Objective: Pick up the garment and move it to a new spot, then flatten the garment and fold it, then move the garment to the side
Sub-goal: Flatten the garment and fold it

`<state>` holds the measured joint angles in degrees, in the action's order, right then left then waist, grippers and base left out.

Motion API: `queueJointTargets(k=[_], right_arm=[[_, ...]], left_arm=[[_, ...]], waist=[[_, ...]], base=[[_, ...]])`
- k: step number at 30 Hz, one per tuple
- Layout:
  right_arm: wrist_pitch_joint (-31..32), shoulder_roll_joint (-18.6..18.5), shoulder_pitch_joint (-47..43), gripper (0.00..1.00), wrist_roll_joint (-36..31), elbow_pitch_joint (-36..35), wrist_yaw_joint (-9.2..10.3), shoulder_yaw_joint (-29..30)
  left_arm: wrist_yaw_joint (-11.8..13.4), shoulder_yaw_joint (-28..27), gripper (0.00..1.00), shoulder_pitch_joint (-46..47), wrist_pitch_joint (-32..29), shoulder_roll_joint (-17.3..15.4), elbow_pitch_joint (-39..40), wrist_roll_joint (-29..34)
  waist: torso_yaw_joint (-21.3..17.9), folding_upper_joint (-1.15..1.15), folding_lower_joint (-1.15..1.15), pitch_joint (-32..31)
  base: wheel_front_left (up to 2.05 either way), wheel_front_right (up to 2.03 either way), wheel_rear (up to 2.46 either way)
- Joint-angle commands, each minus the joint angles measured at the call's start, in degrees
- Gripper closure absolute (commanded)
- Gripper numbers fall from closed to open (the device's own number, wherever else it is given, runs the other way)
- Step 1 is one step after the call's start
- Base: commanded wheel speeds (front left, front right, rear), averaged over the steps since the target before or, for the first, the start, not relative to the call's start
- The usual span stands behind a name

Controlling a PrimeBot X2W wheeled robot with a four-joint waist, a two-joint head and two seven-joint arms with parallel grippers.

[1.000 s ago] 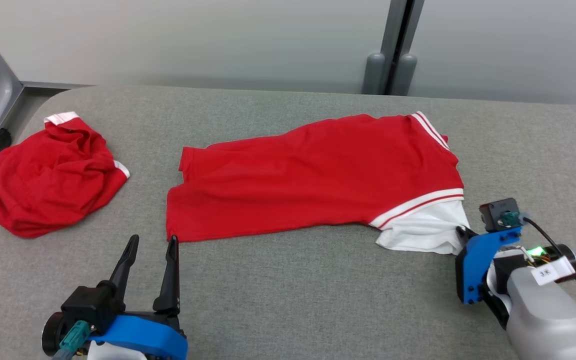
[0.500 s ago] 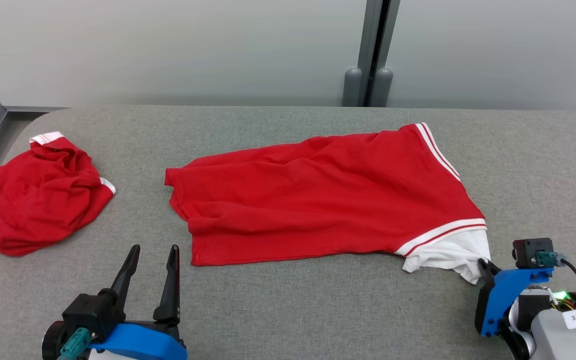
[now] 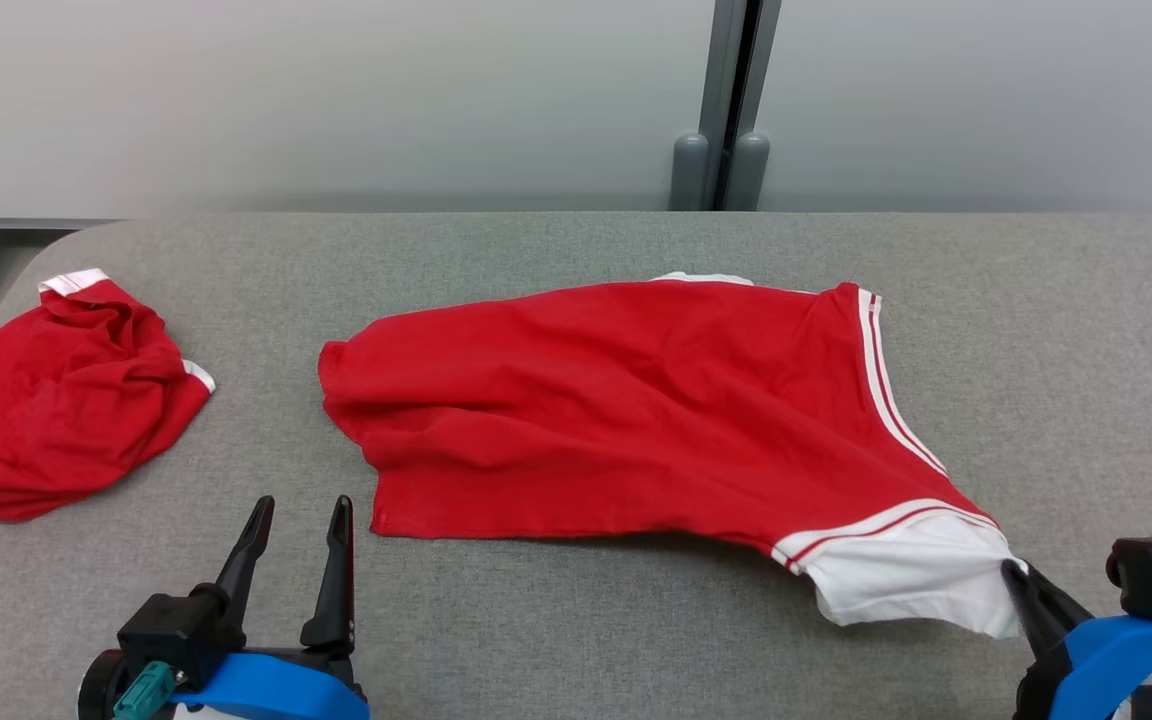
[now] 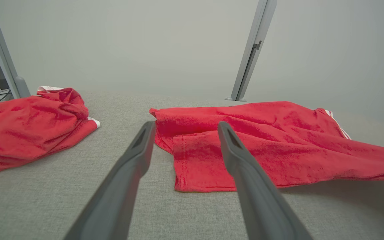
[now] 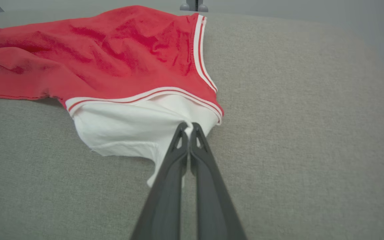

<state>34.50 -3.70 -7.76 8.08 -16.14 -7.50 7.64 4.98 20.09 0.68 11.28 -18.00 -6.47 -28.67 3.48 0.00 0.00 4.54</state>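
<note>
Garment (image 3: 636,410) soft matt cloth; table (image 3: 576,640) coarse grey woven fabric

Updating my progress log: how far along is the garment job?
Still under way: the red garment lies spread out on the table, though wrinkled. In hand: the right hand is shut on its white sleeve; the left hand is open, off the cloth. Left: smoothing, folding, moving it aside.
</note>
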Motion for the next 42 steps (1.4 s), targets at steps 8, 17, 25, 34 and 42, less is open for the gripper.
queueJointTargets(k=[8,17,25,34,42], right_arm=[[1.4,-2.8,3.5,1.0,-4.9,4.8,0.01,0.7],[-3.9,-1.6,8.3,0.0,-4.0,13.5,0.01,1.4],[-5.7,0.0,10.6,0.0,-2.5,15.7,0.01,5.2],[-1.5,0.3,22.2,0.0,-2.2,26.9,0.01,6.6],[-1.3,-2.8,35.4,0.0,-1.5,41.7,0.01,4.2]], left_arm=[[-0.5,0.4,0.0,2.7,0.4,0.1,-0.5,0.0],[-0.5,0.7,0.0,3.2,0.7,0.2,-1.4,-0.2],[0.0,0.3,0.0,2.3,1.1,0.1,-1.8,-0.8],[0.2,0.5,0.0,3.1,1.2,-0.3,-0.9,-0.7],[-0.3,1.3,0.0,5.1,0.8,-0.2,-0.3,-0.2]], waist=[[0.0,0.0,0.0,1.8],[1.8,0.0,0.0,1.9],[1.8,0.0,0.0,1.0],[1.3,0.0,0.0,2.0],[3.1,0.0,0.0,5.6]], base=[[0.0,0.0,0.0],[0.0,0.0,0.0],[0.0,0.0,0.0],[0.0,0.0,0.0],[0.0,0.0,0.0]])
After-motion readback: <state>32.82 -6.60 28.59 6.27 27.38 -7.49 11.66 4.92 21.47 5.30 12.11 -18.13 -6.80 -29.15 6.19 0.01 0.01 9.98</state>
